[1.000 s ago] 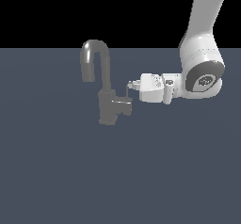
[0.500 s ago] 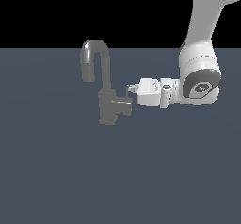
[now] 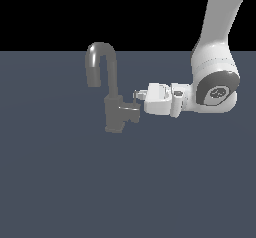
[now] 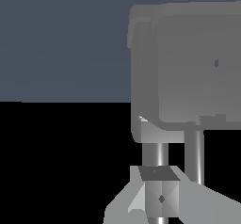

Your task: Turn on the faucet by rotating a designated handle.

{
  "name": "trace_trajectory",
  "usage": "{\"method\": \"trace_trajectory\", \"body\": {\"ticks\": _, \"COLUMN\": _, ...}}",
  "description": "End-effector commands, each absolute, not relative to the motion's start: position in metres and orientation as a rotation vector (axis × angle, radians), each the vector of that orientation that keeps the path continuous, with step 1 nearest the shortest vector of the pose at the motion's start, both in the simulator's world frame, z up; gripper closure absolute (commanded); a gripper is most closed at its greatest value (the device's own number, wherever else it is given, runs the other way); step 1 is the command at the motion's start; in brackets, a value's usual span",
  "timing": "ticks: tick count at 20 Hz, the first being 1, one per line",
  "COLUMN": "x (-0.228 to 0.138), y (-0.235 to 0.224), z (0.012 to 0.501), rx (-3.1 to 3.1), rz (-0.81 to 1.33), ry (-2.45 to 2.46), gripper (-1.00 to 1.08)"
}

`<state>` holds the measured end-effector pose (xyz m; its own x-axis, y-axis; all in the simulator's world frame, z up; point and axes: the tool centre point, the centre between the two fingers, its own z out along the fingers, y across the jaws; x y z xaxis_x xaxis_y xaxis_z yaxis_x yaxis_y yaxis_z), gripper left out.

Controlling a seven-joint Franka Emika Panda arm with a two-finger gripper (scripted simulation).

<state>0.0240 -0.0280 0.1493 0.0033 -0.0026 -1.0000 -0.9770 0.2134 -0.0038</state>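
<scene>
The dull-grey faucet (image 3: 114, 113) stands at the middle of the exterior view, its hooked spout (image 3: 100, 57) curving toward that view's left. The handle (image 3: 132, 113) is a short stub on the body's right side, with a thin upright rod (image 3: 136, 101) at its end. My white gripper (image 3: 136, 95) reaches in level from the exterior view's right, its fingertips right at the top of the rod. In the wrist view the faucet body (image 4: 188, 63) fills about the right half of the frame close up. There the gripper (image 4: 160, 197) shows as one closed block against a thin rod (image 4: 155, 155).
The faucet stands on a flat dark blue-grey surface (image 3: 75, 182). The white arm (image 3: 215, 82) comes down from the top right of the exterior view.
The gripper has moved a little toward the exterior view's left and slightly down, closing in on the handle's rod. The faucet looks unchanged.
</scene>
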Motion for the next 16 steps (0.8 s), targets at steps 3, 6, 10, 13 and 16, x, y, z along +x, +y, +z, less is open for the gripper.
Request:
{"method": "trace_trajectory", "body": {"ticks": 3, "x": 0.009, "y": -0.025, "z": 0.153, "rx": -1.053, "rz": 1.049, "ry": 1.301, "gripper": 1.08}}
{"method": "trace_trajectory", "body": {"ticks": 6, "x": 0.0, "y": -0.023, "z": 0.155, "rx": -1.053, "rz": 1.049, "ry": 1.301, "gripper": 1.08}}
{"method": "trace_trajectory", "body": {"ticks": 10, "x": 0.002, "y": -0.023, "z": 0.159, "rx": -1.057, "rz": 1.033, "ry": 1.298, "gripper": 1.08}}
{"method": "trace_trajectory", "body": {"ticks": 13, "x": -0.01, "y": -0.02, "z": 0.152, "rx": -1.056, "rz": 1.036, "ry": 1.298, "gripper": 1.08}}
{"method": "trace_trajectory", "body": {"ticks": 16, "x": -0.022, "y": -0.018, "z": 0.144, "rx": -1.055, "rz": 1.04, "ry": 1.299, "gripper": 1.08}}
